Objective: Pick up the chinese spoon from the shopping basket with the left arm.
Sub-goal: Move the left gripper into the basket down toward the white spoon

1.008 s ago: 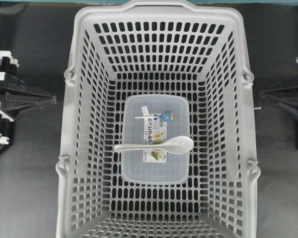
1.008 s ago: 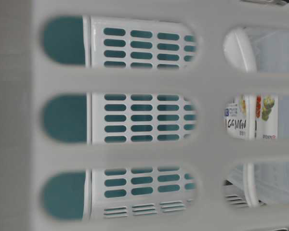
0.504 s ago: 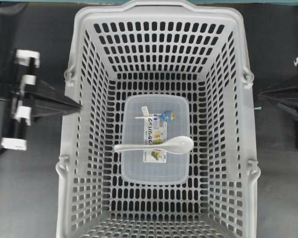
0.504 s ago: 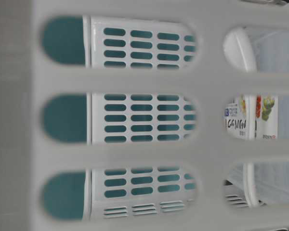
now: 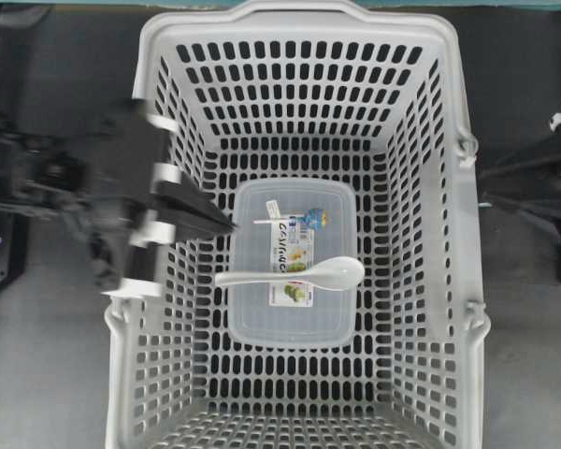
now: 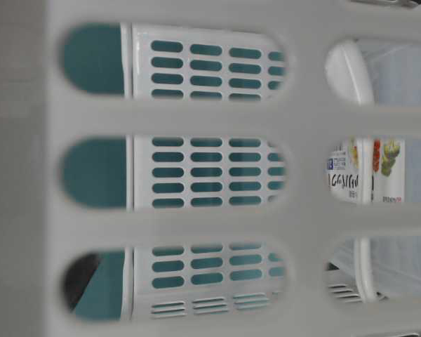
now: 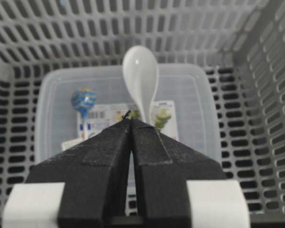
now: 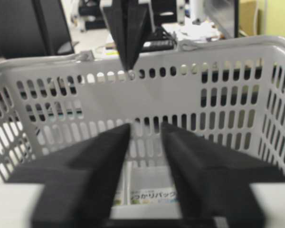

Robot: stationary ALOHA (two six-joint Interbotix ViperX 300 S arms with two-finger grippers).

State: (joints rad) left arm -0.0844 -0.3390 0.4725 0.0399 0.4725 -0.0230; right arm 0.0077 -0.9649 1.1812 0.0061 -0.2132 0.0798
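The white chinese spoon (image 5: 299,274) lies across the lid of a clear labelled container (image 5: 262,309) on the floor of the grey shopping basket (image 5: 299,23), bowl to the right. My left gripper (image 5: 226,224) is shut and empty; it reaches over the basket's left wall, left of and above the spoon's handle. In the left wrist view the shut gripper (image 7: 131,120) points at the spoon (image 7: 140,71) ahead and below. My right gripper (image 5: 483,185) is outside the basket's right rim; its wrist view shows the gripper (image 8: 145,130) open and empty.
The basket's tall slotted walls (image 7: 270,95) enclose the container on all sides. A lollipop with a blue wrapper (image 7: 83,101) lies on the container's lid beside the spoon. In the table-level view the near basket wall (image 6: 196,119) blocks most of the scene.
My left arm has swung right from outside the basket, over its left rim, so the shut gripper now hangs inside. The spoon and container have not moved. The right arm has shifted slightly.
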